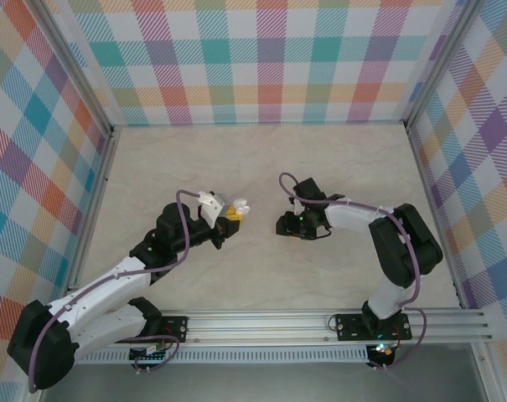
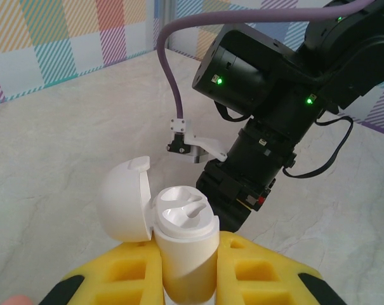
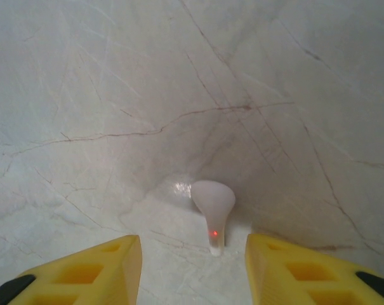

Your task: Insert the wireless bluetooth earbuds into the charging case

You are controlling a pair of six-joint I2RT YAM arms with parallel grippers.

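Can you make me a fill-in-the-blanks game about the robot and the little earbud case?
1. The charging case has its lid ____.
2. The left gripper holds the case between ____ fingers.
3. The white earbud between the right gripper's open fingers shows a tiny ____ light.
Missing words: open, yellow, red.

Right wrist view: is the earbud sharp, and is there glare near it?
Right wrist view: the earbud looks slightly soft, with a red dot on its stem; a pale sheen lies on the table beside it. Left wrist view: the open charging case is evenly lit, without glare.
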